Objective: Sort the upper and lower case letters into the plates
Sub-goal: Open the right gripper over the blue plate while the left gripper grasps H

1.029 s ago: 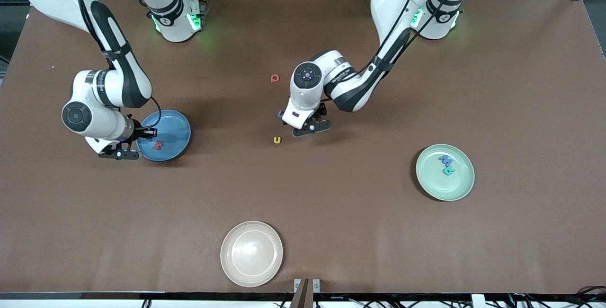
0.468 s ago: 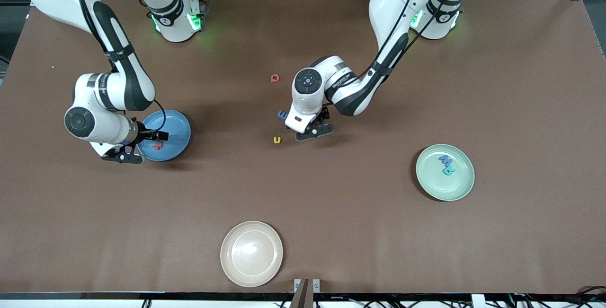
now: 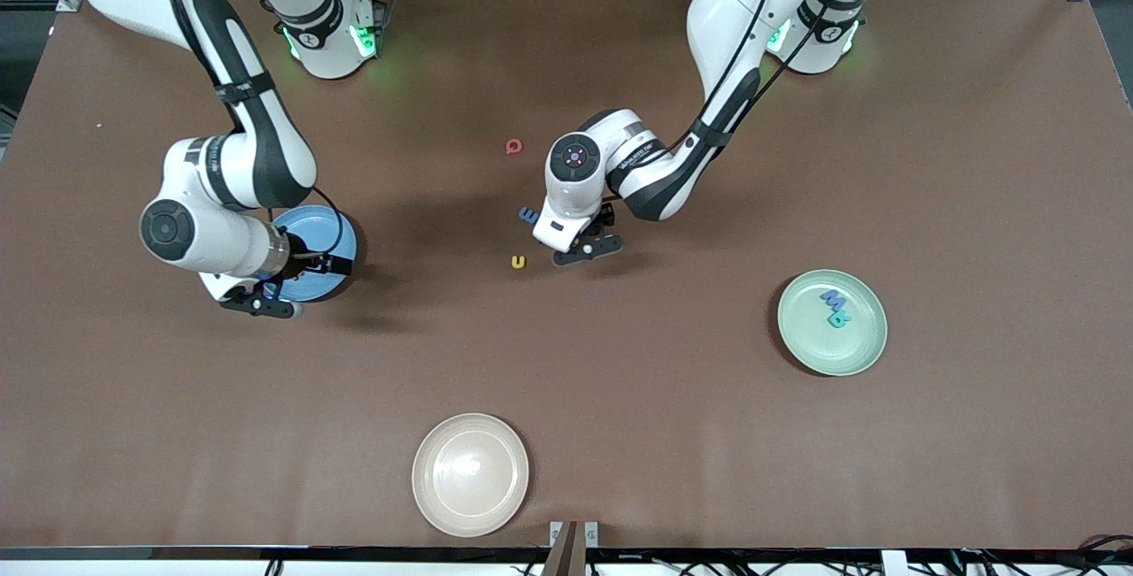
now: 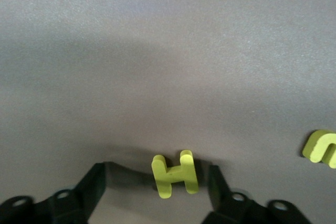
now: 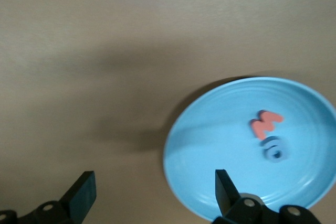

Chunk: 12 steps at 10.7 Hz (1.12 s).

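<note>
In the left wrist view a yellow letter H [image 4: 175, 174] lies on the table between the fingers [image 4: 215, 181] of my left gripper [image 4: 156, 184], which is open around it; one finger is close to the H, the other apart. In the front view the left gripper [image 3: 581, 244] hides the H. A yellow u [image 3: 518, 262] [image 4: 321, 148], a blue letter [image 3: 528, 216] and a red letter [image 3: 513, 147] lie close by. My right gripper [image 3: 326, 270] [image 5: 153, 192] is open and empty at the rim of the blue plate [image 3: 333, 234] [image 5: 210, 145], which holds a red letter [image 5: 265, 124] and a blue one [image 5: 274, 149].
The mint green plate [image 3: 863, 350] toward the left arm's end holds a blue letter [image 3: 832, 298] and a teal letter [image 3: 837, 319]. A cream-beige plate [image 3: 470, 474] with nothing in it sits near the front camera's edge of the table.
The right gripper has opened and shifted from over the blue plate to its rim. The left gripper's fingers have drawn in around the yellow H.
</note>
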Motion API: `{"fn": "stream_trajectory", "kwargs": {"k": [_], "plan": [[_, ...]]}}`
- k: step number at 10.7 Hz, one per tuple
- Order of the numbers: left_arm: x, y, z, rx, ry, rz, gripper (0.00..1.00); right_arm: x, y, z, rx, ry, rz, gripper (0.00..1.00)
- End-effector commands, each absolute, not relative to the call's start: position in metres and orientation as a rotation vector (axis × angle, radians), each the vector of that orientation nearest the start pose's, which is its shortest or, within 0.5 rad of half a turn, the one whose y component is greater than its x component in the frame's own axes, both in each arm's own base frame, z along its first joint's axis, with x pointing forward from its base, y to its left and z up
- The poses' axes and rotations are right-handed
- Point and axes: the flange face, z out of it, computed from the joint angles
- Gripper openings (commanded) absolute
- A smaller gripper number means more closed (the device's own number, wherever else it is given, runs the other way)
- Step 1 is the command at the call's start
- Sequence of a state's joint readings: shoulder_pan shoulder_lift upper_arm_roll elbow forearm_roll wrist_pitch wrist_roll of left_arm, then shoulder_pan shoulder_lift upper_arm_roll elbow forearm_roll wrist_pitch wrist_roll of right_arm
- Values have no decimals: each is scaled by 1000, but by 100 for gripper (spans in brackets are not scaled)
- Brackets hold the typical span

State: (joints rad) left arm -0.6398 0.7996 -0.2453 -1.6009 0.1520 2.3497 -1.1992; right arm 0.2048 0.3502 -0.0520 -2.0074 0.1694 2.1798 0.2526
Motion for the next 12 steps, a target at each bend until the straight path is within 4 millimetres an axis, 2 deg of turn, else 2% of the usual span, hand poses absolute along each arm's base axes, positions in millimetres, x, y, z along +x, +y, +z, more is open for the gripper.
{"fn": "stream_trajectory", "kwargs": {"k": [1,2,4,5,6,8,9,10,11,12], "plan": [[458,-525,168,-3122,-424,80,16,585,142,268,-3024,387,243,100],[460,-523,168,-3121,-441,84,0,588,149,265,-3022,402,213,100],[467,-519,178,-3127,-449,59,0,587,167,257,-3018,439,185,100],[482,-508,196,-3138,-489,43,0,586,174,258,-3016,456,181,100],[490,-497,217,-3148,-519,59,0,588,189,265,-3007,450,157,100],[524,-454,266,-3117,-569,58,0,588,232,266,-2968,500,102,100],[537,-425,282,-3098,-519,81,0,584,252,257,-2952,474,59,100],[546,-389,293,-3083,-432,89,0,577,275,247,-2942,492,45,100],[551,-348,296,-3066,-337,105,0,561,308,232,-2961,412,32,100],[558,-308,298,-3058,-261,119,0,552,328,226,-2978,335,3,100]]}}
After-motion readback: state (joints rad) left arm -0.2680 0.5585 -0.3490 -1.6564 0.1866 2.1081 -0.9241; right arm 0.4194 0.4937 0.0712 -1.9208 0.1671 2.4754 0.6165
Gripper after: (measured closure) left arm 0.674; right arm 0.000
